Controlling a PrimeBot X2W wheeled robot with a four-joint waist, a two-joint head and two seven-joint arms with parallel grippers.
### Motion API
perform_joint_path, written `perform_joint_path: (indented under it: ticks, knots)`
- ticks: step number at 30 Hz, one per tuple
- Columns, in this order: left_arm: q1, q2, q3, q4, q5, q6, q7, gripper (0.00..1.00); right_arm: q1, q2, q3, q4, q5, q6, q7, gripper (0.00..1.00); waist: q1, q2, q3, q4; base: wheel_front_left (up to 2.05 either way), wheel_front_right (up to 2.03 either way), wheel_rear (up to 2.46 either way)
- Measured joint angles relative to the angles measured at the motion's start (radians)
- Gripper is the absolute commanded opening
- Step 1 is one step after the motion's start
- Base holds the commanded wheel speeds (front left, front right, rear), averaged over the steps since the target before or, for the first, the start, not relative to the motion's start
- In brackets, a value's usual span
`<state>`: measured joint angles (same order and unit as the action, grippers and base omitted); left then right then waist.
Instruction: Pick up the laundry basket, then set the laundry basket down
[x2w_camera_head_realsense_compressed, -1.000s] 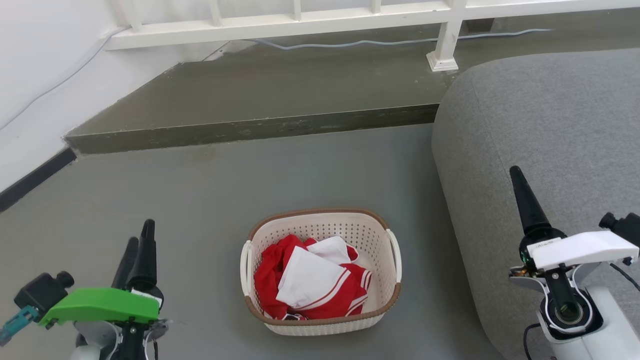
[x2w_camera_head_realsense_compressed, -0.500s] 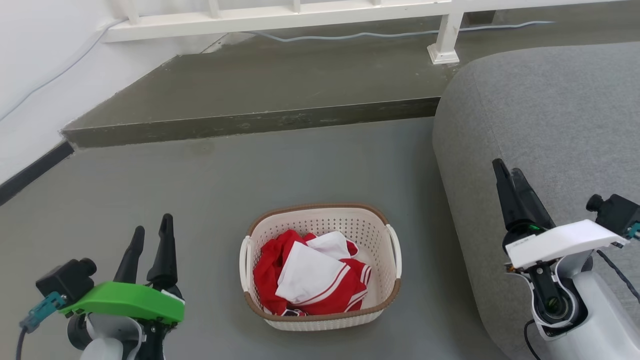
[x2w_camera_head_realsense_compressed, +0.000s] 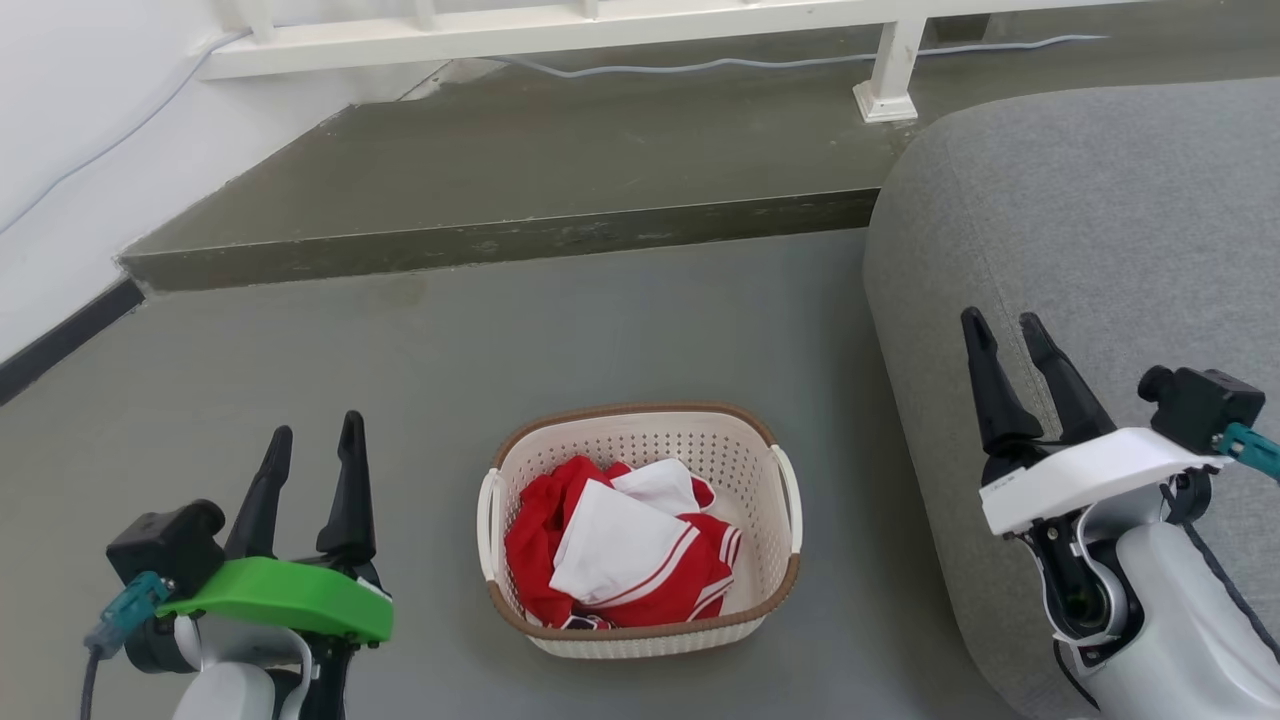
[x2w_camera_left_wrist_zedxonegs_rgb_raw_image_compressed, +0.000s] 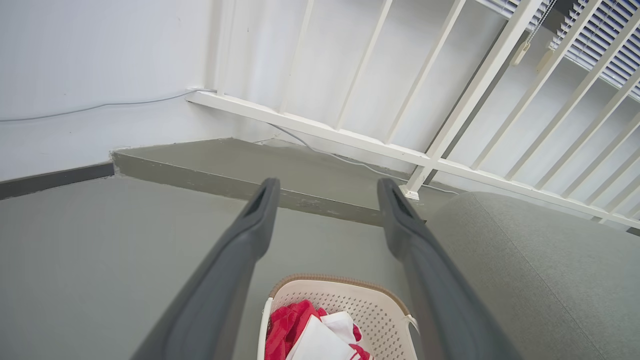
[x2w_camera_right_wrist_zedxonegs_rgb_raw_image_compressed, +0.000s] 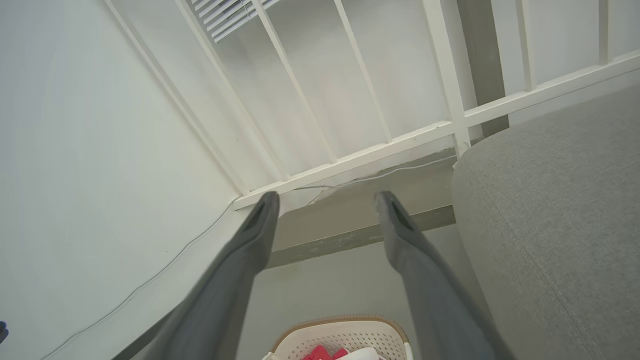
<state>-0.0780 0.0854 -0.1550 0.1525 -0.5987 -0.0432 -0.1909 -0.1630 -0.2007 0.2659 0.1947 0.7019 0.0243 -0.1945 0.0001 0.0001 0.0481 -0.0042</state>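
- Left gripper (x2w_camera_head_realsense_compressed: 317, 428): fingers spread, empty, touching nothing; it hangs over the floor (x2w_camera_head_realsense_compressed: 600, 330), left of the basket.
- Right gripper (x2w_camera_head_realsense_compressed: 998, 318): fingers parted likewise, nothing between them; it is in front of the grey sofa (x2w_camera_head_realsense_compressed: 1100, 220).
- Laundry basket (x2w_camera_head_realsense_compressed: 640, 452): upright on the floor between the grippers, mouth up, one handle at each side (long axis unclear, foreshortened); red-and-white clothes (x2w_camera_head_realsense_compressed: 620, 550) inside.
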Motion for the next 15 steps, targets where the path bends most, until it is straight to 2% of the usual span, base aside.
perform_joint_path:
  ticks: [1,10,15]
  knots:
    - [0.0,-0.001,-0.003,-0.001,0.025,0.001,-0.01,1.0,-0.005,-0.009,0.014,0.0,-0.046,-0.002,-0.008,1.0,0.0,0.0,0.0,0.0,0.0,0.0,0.0]
    - [0.0,-0.007,-0.01,-0.016,0.144,0.006,-0.041,1.0,-0.014,-0.013,0.053,0.001,-0.173,-0.026,-0.035,1.0,0.0,0.0,-0.005,-0.003,0.0,0.0,0.0]
    - [-0.001,-0.01,-0.013,-0.026,0.206,0.007,-0.06,1.0,-0.019,-0.013,0.07,0.001,-0.239,-0.028,-0.055,1.0,0.0,0.0,-0.004,-0.003,0.0,0.0,0.0]
